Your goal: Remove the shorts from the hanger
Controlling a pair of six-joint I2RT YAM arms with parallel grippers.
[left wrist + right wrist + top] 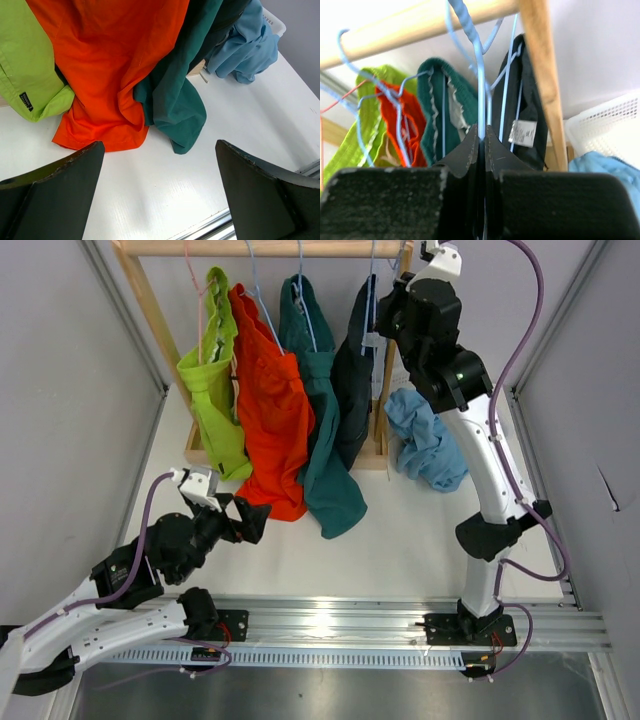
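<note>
White mesh basket [606, 124], light blue shorts [602, 169] heaped beside

The left arm [120, 590] lies low in the lower left of the top view. It is bent and reaches toward the middle. The left fingers [55, 195] are spread wide apart, pointing out over the white surface [165, 195]. The right arm [480, 440] stands tall on the right side and stretches to the upper right. The right fingers [465, 155] are pressed tight together, pinching a thin blue hanger [479, 85].
</note>
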